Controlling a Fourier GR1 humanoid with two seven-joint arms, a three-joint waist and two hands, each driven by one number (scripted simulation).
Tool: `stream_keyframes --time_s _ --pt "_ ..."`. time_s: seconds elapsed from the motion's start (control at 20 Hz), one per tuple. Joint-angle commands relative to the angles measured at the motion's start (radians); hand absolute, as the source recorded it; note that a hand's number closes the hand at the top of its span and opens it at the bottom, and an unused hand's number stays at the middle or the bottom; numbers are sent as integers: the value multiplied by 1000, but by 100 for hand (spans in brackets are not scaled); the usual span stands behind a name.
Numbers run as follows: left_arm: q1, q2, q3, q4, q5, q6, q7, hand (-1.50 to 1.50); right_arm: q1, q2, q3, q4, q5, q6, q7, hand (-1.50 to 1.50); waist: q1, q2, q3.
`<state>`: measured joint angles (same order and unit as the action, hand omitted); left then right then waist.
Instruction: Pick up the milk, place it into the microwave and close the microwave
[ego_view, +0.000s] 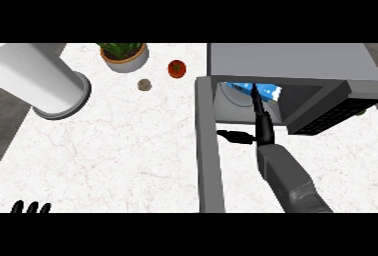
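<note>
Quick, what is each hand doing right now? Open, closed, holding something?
Left hand: open, resting at the lower left edge, fingers up.
Right hand: reached into the microwave at the milk; open or shut cannot be told.

- The counter (133, 150) has a white marbled top.
- The microwave (288, 62) stands on it – the door (209, 150) hangs open.
- Just left of the microwave lies a red fruit (176, 68).
- Further left – a small brown round thing (145, 84) and a potted plant (123, 55).
- Far left of the microwave stands a white cylinder (40, 82).
</note>
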<state>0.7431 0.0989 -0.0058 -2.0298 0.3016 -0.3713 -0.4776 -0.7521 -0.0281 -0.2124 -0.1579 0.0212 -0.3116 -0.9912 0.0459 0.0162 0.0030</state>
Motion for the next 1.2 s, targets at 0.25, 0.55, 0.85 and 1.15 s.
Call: stream_keyframes --time_s 0.25,0.55,0.85,1.15 --pt "35 0 -40 -35 -60 -10 49 -150 144 -29 43 -44 15 249 -82 -150 -38 -16 -2" --pt "-12 -17 -57 52 -143 -18 -2 -150 286 -56 71 -173 12 269 -75 -150 -52 -21 -4" --pt "-83 -3 -101 132 -160 -55 32 -150 418 -116 62 -309 -27 313 -69 -150 -62 -22 -4" --pt "-203 -12 -221 142 -281 -33 143 -150 560 -193 57 -438 -58 376 -55 150 -62 -20 -4"
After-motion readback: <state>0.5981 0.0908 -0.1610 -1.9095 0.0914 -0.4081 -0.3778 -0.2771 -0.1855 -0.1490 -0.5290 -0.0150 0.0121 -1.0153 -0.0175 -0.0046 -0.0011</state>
